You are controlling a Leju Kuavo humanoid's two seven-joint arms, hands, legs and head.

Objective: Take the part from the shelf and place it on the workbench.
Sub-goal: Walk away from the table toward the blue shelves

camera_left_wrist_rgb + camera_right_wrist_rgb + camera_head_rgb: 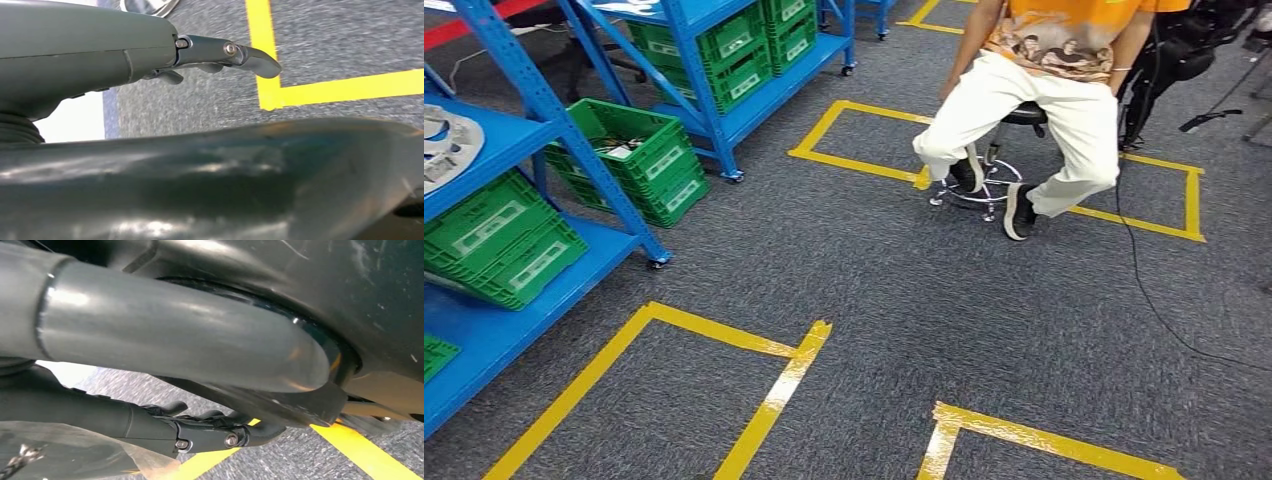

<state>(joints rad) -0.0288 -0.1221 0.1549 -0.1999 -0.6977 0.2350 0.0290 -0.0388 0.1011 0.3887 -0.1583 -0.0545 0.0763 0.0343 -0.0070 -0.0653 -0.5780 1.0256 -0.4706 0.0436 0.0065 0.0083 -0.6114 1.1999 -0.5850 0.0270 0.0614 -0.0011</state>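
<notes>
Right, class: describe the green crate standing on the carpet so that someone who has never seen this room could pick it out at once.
Start at the blue shelving along the left side of the head view. Between two of its upright legs, a green crate stands directly on the grey carpet. Unlike the other green crates, which rest on blue shelves, this one stands on the floor, its open top showing dark contents.

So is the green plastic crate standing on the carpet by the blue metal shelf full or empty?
Partly filled: the green plastic crate is open-topped, with dark small parts low inside and its inner walls bare above them. What the parts are, I cannot tell.
</notes>
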